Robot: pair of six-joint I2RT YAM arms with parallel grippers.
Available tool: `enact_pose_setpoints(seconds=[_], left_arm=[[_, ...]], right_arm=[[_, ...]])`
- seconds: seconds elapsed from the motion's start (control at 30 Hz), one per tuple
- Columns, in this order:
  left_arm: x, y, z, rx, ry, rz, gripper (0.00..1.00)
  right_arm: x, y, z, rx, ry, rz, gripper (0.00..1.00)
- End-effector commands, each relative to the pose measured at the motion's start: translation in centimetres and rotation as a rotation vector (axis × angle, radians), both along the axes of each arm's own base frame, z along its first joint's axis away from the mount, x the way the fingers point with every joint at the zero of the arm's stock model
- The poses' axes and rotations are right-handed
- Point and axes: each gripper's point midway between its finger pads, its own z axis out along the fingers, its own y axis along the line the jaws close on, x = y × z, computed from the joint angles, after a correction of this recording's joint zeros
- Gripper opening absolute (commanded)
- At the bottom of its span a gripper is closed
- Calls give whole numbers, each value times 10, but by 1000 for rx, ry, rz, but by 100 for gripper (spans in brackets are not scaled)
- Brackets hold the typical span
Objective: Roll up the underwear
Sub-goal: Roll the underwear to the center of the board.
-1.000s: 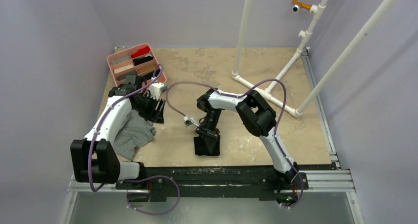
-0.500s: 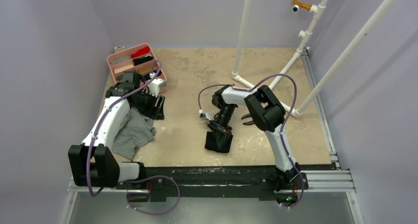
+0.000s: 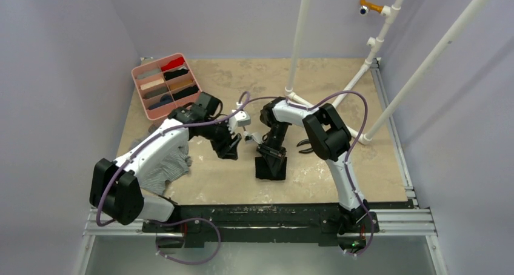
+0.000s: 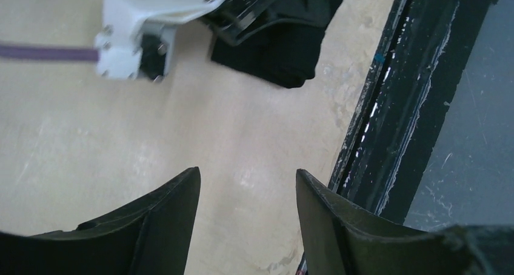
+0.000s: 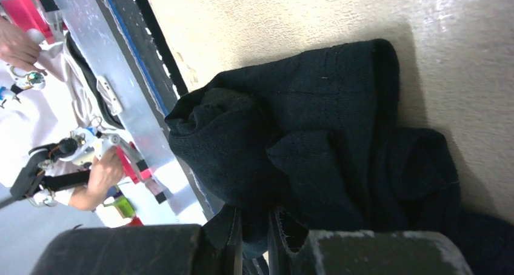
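Observation:
The black underwear (image 3: 271, 168) lies bunched on the table near the middle front. My right gripper (image 3: 271, 155) stands over it, shut on a fold of the cloth; the right wrist view shows the cloth (image 5: 315, 135) pinched between the nearly closed jaws of my right gripper (image 5: 255, 229). My left gripper (image 3: 228, 146) is open and empty just left of it, raised over bare table. In the left wrist view the left gripper (image 4: 247, 177) is open, with the black underwear (image 4: 285, 42) ahead. The grey striped underwear (image 3: 165, 166) lies crumpled at the left, partly under my left arm.
A pink divided tray (image 3: 140, 76) with rolled garments stands at the back left. Black-handled pliers (image 3: 305, 146) lie inside the bend of the right arm. A white pipe frame (image 3: 330, 112) stands at the back right. A black rail (image 3: 273, 213) runs along the table's near edge.
My left arm has swung right from beside the tray and the grey garment to the middle, next to the black underwear. My right gripper shifted the black underwear a little to the right.

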Motion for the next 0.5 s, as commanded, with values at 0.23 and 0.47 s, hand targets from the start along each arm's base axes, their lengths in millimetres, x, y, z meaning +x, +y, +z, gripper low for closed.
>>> enact_pose_setpoints(seconds=[0.23, 0.47], left_arm=[[-13, -105, -24, -87, -183, -285, 59], [-15, -124, -54, -44, -229, -277, 59]], right_arm=[[70, -14, -78, 54, -310, 240, 0], [71, -8, -76, 82, -292, 238, 0]])
